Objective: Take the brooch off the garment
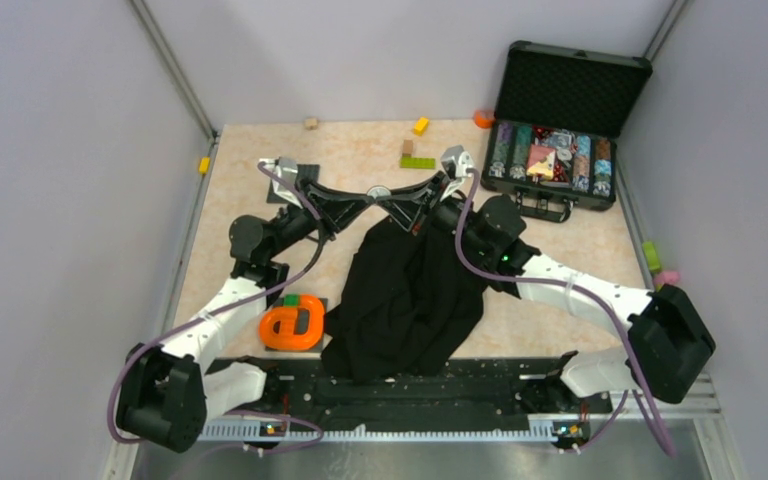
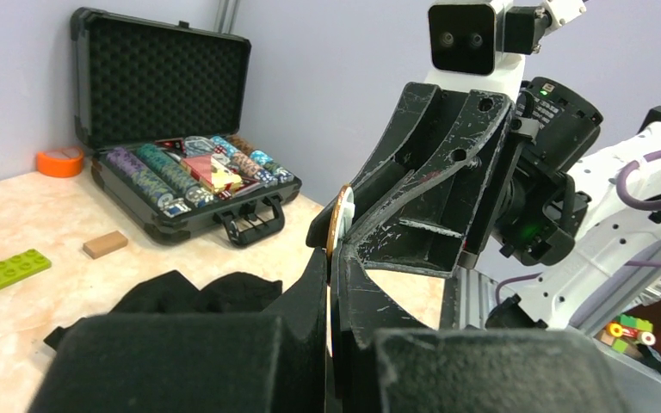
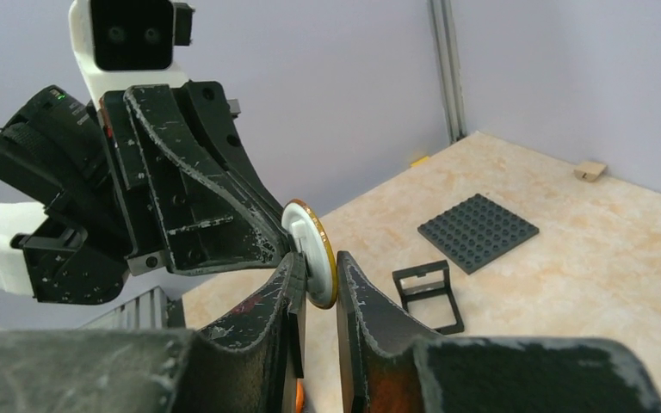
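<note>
Left pincer (image 2: 330, 267) is clamped tight on the brooch (image 3: 308, 249) — you've got the disc standing on edge at its tips, up off the counter (image 1: 360, 150), midway between the two arms. Your right pincer (image 3: 317, 274) faces it head-on, fingers flanking the disc's lower rim with little gap; you can't tell whether they actually press it. Black garment (image 1: 405, 290) lies heaped nearer the bases, its top reaching toward the right pincer.
</note>
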{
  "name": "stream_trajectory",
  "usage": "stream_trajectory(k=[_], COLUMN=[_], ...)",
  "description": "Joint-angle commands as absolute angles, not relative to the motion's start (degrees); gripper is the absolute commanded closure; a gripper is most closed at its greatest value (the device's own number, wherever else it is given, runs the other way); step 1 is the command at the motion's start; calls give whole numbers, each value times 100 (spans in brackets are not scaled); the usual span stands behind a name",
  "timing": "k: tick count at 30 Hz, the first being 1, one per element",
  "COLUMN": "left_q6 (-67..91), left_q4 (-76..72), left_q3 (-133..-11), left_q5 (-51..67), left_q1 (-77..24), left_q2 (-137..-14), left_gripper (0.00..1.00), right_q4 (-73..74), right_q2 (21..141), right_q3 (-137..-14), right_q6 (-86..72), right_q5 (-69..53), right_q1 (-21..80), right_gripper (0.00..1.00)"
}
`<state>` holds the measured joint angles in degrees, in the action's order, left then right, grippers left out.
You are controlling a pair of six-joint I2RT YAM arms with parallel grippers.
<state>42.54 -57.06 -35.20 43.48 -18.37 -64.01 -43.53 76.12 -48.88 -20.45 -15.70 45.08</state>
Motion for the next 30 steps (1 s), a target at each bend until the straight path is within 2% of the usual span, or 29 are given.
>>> stream_trajectory(k=[1, 16, 23, 30], left_q6=[3901, 4517, 4843, 4711], left_q4=[-5527, -6517, -6620, -6335], left_q3=[-3623, -3217, -3218, -3241], left_q5=[4777, 4181, 4042, 3950], left_q1=[-2168, -2294, -2294, -2303], left_q2=[-6169, -6332, -6457, -6331], left_gripper=[100, 100, 100, 100], right_q4=[-4425, -5777, -5417, -5161], right_q2=[7760, 7850, 7839, 7779], right_q3=[-5174, -4644, -4821, -4891], right_q6=[-2367, -3272, -2881, -2502], right_q5=[-1060, -418, -514, -30], right_q1=[4500, 4500, 4513, 4649], right_gripper=[94, 95, 92, 89])
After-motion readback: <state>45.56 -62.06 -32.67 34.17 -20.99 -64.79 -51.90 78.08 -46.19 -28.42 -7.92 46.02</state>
